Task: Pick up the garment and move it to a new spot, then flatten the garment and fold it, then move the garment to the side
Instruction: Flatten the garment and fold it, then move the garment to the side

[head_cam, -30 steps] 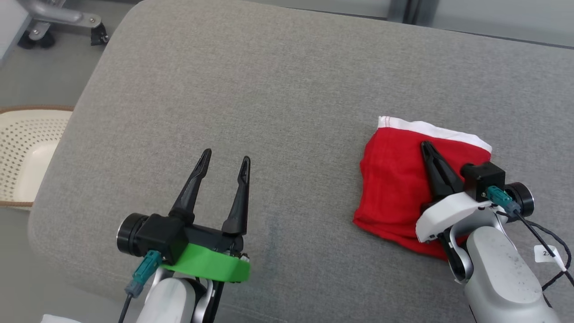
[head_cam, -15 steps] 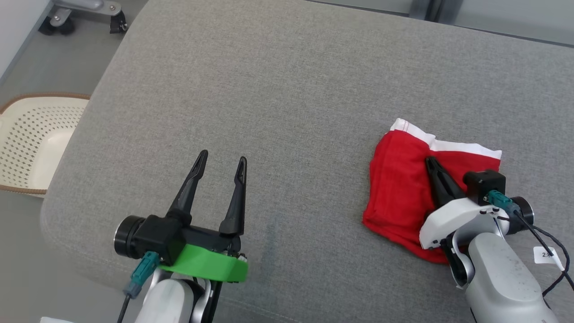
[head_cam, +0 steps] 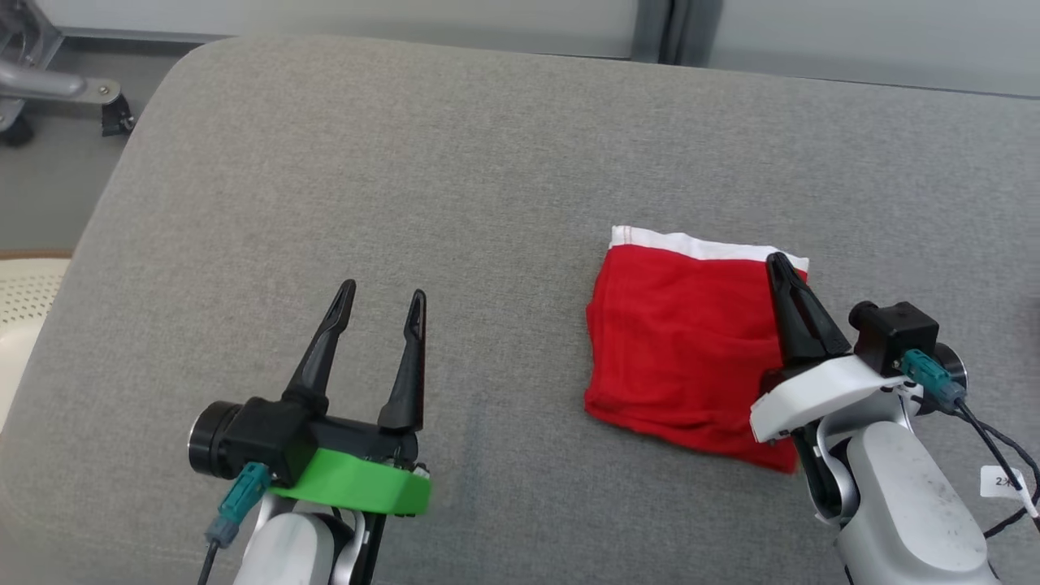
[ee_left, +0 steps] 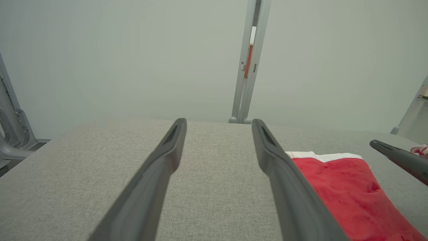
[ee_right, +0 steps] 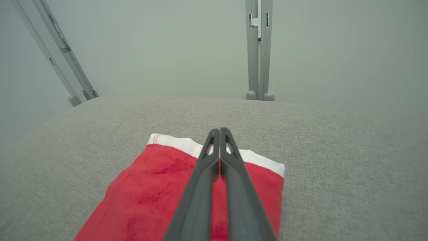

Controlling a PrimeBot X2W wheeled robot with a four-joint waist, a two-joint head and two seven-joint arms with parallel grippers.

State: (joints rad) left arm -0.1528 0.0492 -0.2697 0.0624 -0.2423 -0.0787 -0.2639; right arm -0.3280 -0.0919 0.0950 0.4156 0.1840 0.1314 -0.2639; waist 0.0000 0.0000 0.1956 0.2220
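The garment (head_cam: 674,341) is red with a white band along its far edge and lies folded flat on the grey cushion (head_cam: 406,162), right of centre. My right gripper (head_cam: 774,260) is shut, its tips low over the garment's right end at the white band; whether they touch the cloth I cannot tell. In the right wrist view the shut right gripper (ee_right: 219,130) points across the garment (ee_right: 150,190) with nothing between the fingers. My left gripper (head_cam: 383,290) stands open and empty over bare cushion, left of the garment. The left wrist view shows the open left gripper (ee_left: 218,121), the garment (ee_left: 347,190) and the right gripper (ee_left: 376,144).
A pale perforated basket (head_cam: 16,309) sits on the floor past the cushion's left edge. A wheeled metal frame (head_cam: 49,81) stands at the far left. Grey wall panels with a post (ee_right: 259,50) rise behind the cushion's far edge.
The head camera has shifted. The garment lies flatter and squarer than before. My right gripper's tips have gone from the garment's middle to its right end at the white band. The left gripper stays open.
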